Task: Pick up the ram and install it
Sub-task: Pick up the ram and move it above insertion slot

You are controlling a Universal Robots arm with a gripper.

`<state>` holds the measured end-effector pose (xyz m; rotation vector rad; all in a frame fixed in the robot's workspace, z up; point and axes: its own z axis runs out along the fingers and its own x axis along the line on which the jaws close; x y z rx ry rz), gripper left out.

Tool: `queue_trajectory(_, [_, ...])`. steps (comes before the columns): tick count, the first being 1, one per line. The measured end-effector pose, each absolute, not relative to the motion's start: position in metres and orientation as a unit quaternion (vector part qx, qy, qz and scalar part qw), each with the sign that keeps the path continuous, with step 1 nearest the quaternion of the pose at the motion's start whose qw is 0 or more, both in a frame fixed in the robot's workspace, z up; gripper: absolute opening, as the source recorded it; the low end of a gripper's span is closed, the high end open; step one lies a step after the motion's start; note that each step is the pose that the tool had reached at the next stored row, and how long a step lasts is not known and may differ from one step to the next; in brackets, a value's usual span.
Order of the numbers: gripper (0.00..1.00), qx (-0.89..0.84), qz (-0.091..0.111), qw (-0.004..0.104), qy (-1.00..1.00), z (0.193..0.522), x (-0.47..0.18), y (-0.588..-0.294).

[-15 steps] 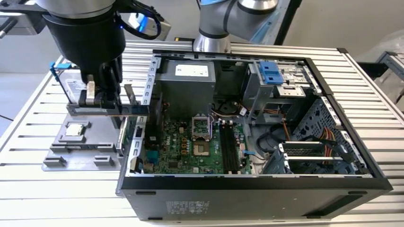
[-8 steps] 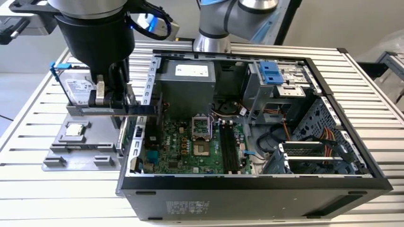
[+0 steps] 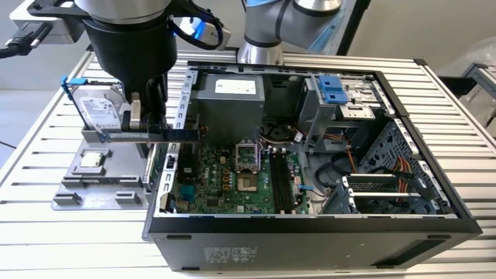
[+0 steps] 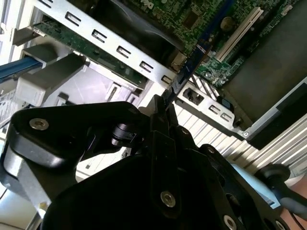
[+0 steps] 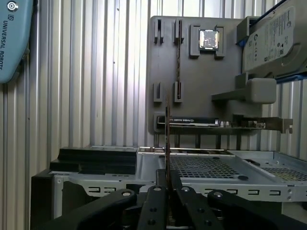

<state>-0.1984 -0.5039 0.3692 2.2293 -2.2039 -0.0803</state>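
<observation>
**Ram gripped above the computer case's side wall**

The gripper [image 3: 150,131] is clenched on the ram [image 3: 183,135], pinching the thin dark stick near its middle between its fingers. The stick lies level and edge-up, in the air over the computer case [image 3: 310,232] at its wall on the exterior view's left. One end reaches in over the case's interior. In the first wrist view the ram [image 5: 167,136] shows edge-on, rising from between the fingers. Inside the case, the black memory slots [image 3: 283,183] on the motherboard [image 3: 229,183] are well apart from the stick. Outside that same wall sits a gray holder [image 3: 93,189] carrying a hard drive [image 3: 101,110].
</observation>
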Motion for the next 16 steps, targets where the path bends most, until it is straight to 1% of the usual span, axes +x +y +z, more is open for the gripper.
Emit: queue_trajectory(16, [0.0,0.711,-0.026,0.003,-0.703,0.369,-0.174,-0.504])
